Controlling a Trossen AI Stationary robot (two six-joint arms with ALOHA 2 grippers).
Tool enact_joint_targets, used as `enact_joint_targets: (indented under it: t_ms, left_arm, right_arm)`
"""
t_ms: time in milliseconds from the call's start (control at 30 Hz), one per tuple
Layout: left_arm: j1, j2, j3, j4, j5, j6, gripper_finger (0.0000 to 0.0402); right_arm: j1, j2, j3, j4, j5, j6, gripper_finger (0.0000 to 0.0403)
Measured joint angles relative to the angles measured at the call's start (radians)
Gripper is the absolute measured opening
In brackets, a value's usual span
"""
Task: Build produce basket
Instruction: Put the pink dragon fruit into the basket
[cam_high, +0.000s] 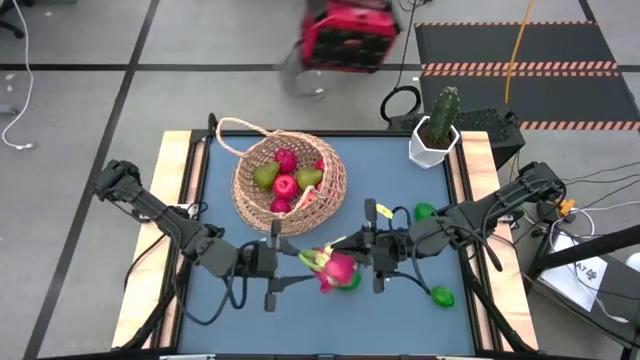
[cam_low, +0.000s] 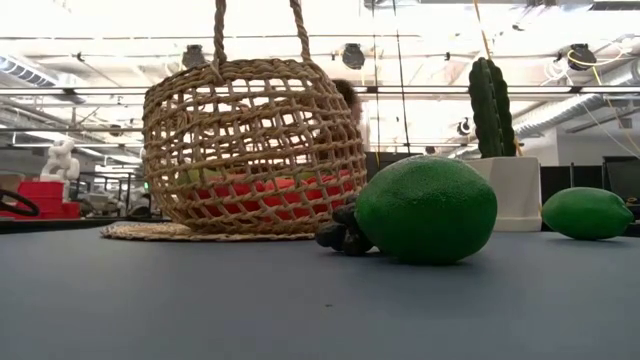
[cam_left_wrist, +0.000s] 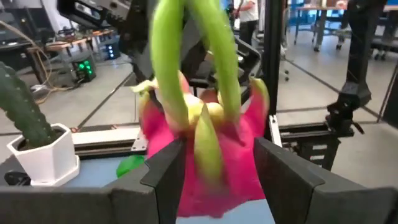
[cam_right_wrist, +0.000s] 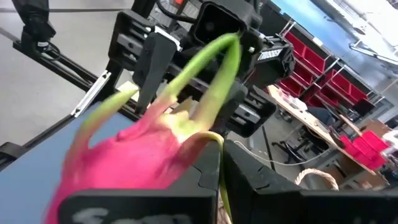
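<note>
From above, our left gripper (cam_high: 288, 258) and right gripper (cam_high: 352, 255) meet at the pink dragon fruit (cam_high: 336, 268), wicker basket (cam_high: 290, 180) just beyond. Left wrist: fingers (cam_left_wrist: 163, 177) flank it. Right wrist: jaws clamp a leaf.

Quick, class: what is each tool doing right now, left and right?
Left tool: part open around the dragon fruit, fingers on both sides.
Right tool: shut, pinching a green leaf of the same fruit.
</note>
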Motion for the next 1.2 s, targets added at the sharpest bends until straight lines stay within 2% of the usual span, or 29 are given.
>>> enact_joint_targets:
  t_ms: [367, 867, 1000, 1133, 1200]
  left_arm:
    - [0.021, 0.007, 0.0, 0.0, -0.001, -0.013, 0.0184]
    - [0.017, 0.007, 0.0, -0.01, -0.003, 0.014, 0.0025]
    - [0.017, 0.007, 0.0, -0.019, -0.001, 0.017, 0.0008]
    - [0.017, 0.007, 0.0, -0.022, 0.0, 0.019, 0.0018]
    - [0.017, 0.007, 0.0, -0.027, 0.0, 0.024, 0.0016]
  right_arm:
    - [0.0, 0.0, 0.0, -0.011, -0.001, 0.0, 0.0004]
    - [0.002, 0.0, 0.0, -0.015, -0.002, 0.013, 0.0008]
    - [0.015, 0.0, 0.0, -0.013, 0.0, 0.032, 0.0037]
    - [0.043, 0.0, 0.0, 0.016, 0.012, 0.058, 0.0087]
    - [0.066, 0.0, 0.0, 0.025, 0.061, 0.075, 0.0117]
